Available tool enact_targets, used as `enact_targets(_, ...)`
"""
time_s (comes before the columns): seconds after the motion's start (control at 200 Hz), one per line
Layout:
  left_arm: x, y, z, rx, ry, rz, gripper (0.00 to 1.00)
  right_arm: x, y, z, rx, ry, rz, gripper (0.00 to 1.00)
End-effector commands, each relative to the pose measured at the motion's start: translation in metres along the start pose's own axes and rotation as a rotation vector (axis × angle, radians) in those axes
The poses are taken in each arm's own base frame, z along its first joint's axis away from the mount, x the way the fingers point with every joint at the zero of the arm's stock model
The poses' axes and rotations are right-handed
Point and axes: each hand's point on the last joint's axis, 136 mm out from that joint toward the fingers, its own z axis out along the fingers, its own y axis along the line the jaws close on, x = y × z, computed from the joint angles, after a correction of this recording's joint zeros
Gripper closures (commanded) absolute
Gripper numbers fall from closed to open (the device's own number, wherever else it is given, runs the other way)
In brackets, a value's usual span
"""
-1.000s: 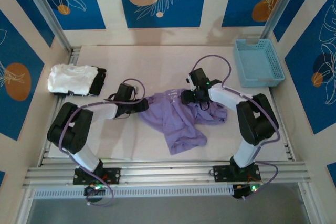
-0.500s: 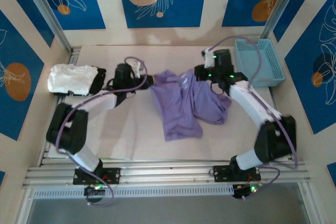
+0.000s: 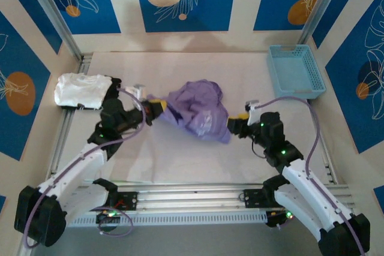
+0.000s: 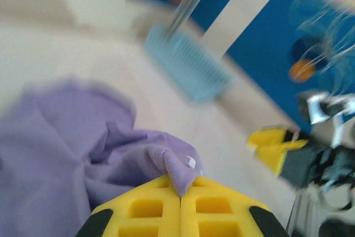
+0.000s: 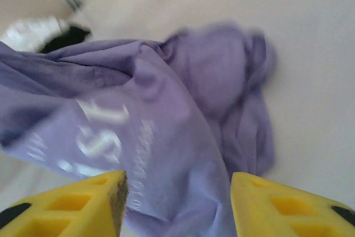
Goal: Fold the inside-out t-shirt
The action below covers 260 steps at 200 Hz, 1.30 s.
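Observation:
The t-shirt (image 3: 195,109) is a lavender heap bunched at the middle of the table, with pale lettering (image 5: 102,131) printed on the cloth. My left gripper (image 3: 157,109) is at the shirt's left edge, shut on it. In the left wrist view a small fold of the shirt (image 4: 176,167) is pinched between the closed yellow fingers (image 4: 150,209). My right gripper (image 3: 237,125) is at the shirt's right edge and stands open. In the right wrist view its yellow fingertips (image 5: 89,201) are wide apart with the shirt (image 5: 177,137) lying loose between and below them.
A folded white garment (image 3: 81,90) and a black one (image 3: 111,92) lie at the far left, just behind the left arm. A light blue basket (image 3: 295,71) stands at the back right. Metal rails edge the table's near side.
Both arms have lifted higher above the table. The shirt has gone from spread out to a bunched heap. My right gripper has opened and let go; the left stays shut on the cloth.

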Motion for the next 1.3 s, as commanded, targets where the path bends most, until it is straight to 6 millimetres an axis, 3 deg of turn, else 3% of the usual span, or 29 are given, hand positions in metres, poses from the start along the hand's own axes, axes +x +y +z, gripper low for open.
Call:
enact_targets(0.0,0.059,0.046,-0.013,-0.199,0.136,-0.086,1.00,-0.003,0.015,0.003,-0.052,-0.016,0.005,0.44)
enact_targets(0.04,0.073,0.062,-0.022,-0.288,0.160,-0.102,0.98,0.000,0.020,0.009,-0.066,0.014,-0.003,0.43)
enact_targets(0.1,0.087,0.082,-0.036,-0.404,0.188,-0.098,0.89,0.004,0.022,0.018,-0.057,0.060,-0.006,0.42)
enact_targets(0.18,0.095,0.104,-0.053,-0.551,0.196,-0.088,0.84,0.008,0.024,0.034,-0.040,0.122,0.000,0.42)
enact_targets(0.245,0.098,0.112,-0.061,-0.607,0.205,-0.078,0.70,0.012,0.030,0.051,-0.033,0.180,-0.009,0.42)
enact_targets(0.34,0.100,0.111,-0.063,-0.622,0.228,-0.079,0.56,0.014,0.041,0.078,-0.009,0.253,-0.080,0.38)
enact_targets(0.495,0.083,0.086,-0.047,-0.581,0.214,0.044,0.40,0.006,0.057,0.127,0.032,0.310,-0.206,0.34)
enact_targets(0.625,0.071,0.077,-0.025,-0.555,0.204,0.124,0.31,0.014,0.043,0.170,0.136,0.364,-0.226,0.34)
enact_targets(0.68,0.072,0.078,-0.010,-0.534,0.217,0.137,0.30,0.018,0.031,0.185,0.205,0.385,-0.239,0.37)
enact_targets(0.735,0.074,0.082,0.008,-0.520,0.253,0.155,0.29,0.017,0.021,0.194,0.258,0.388,-0.257,0.51)
enact_targets(0.845,0.075,0.087,0.047,-0.474,0.316,0.175,0.29,0.010,0.015,0.192,0.251,0.370,-0.233,0.79)
enact_targets(0.985,0.074,0.088,0.085,-0.405,0.345,0.188,0.31,0.001,0.034,0.173,0.094,0.322,-0.169,1.00)
enact_targets(1.085,0.082,0.095,0.105,-0.392,0.388,0.191,0.35,-0.003,0.041,0.159,0.018,0.305,-0.113,1.00)
enact_targets(1.165,0.089,0.103,0.116,-0.398,0.434,0.194,0.44,-0.009,0.044,0.148,-0.033,0.280,-0.054,1.00)
enact_targets(1.225,0.092,0.103,0.123,-0.380,0.449,0.202,0.55,-0.018,0.047,0.138,-0.080,0.258,-0.017,1.00)
enact_targets(1.295,0.084,0.096,0.127,-0.344,0.445,0.208,0.77,-0.029,0.048,0.126,-0.121,0.240,0.005,1.00)
